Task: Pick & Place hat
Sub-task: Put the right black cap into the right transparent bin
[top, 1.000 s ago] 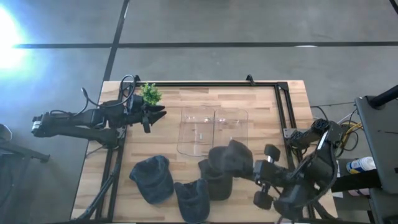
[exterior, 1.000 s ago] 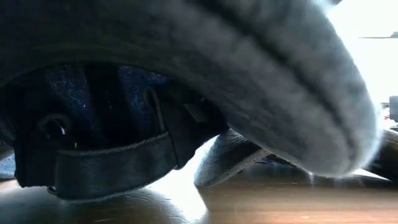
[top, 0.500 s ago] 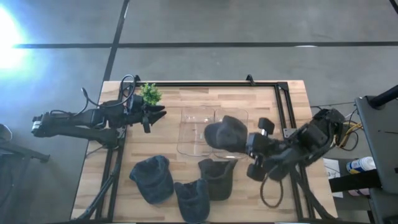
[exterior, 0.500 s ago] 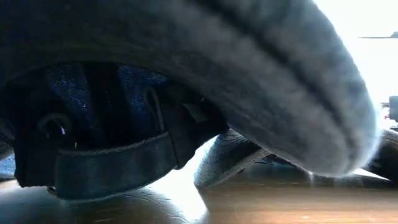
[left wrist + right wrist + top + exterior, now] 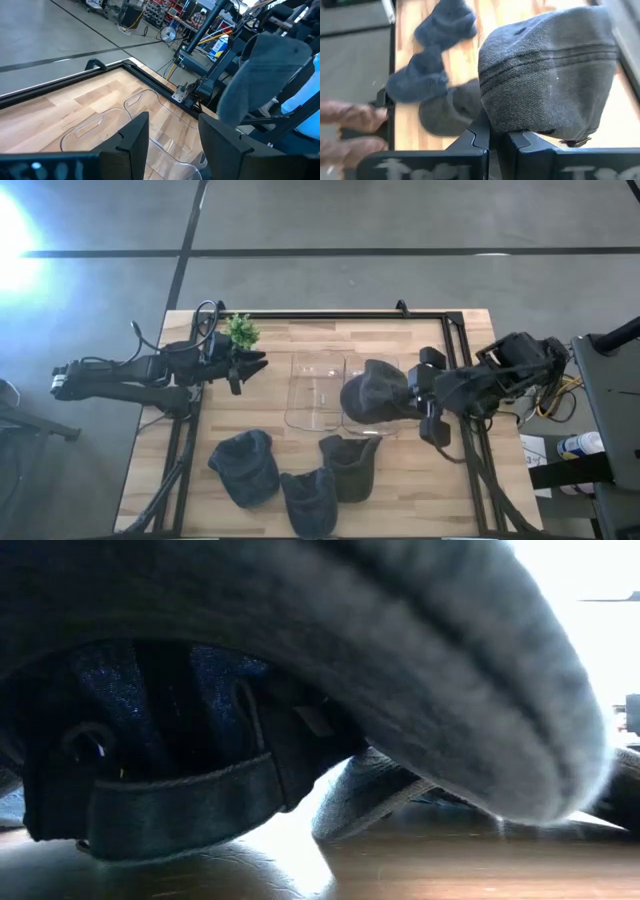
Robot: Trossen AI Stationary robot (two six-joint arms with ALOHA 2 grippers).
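Note:
My right gripper [image 5: 408, 396] is shut on a grey knit hat [image 5: 374, 391] and carries it above the right half of the clear plastic tray [image 5: 318, 390]. The right wrist view shows this hat [image 5: 547, 75] filling the space ahead of the fingers. Three more dark hats lie on the table's near part: one [image 5: 245, 466], one [image 5: 309, 500] and one [image 5: 350, 466]. My left gripper [image 5: 250, 364] waits open near the left edge, and its wrist view [image 5: 172, 145] looks across the tray [image 5: 120, 117] at the held hat [image 5: 260, 75]. My right gripper pinches the hat's rim edge [image 5: 490, 117] between its two fingers. The fingers come slanting down from the table's right side. The hat is lifted clear, its crown reaching out past the fingertips over the tray.
A small green plant [image 5: 242, 331] stands by the left gripper. Black rails [image 5: 455, 360] frame the table's far, left and right sides. One dark cap [image 5: 180, 780] sits right in front of the low camera and blocks most of that view.
My right gripper, shut on the grey hat, has swung from the table's near right part toward the far edge. The hat has moved from above the hats lying on the table to above the clear tray.

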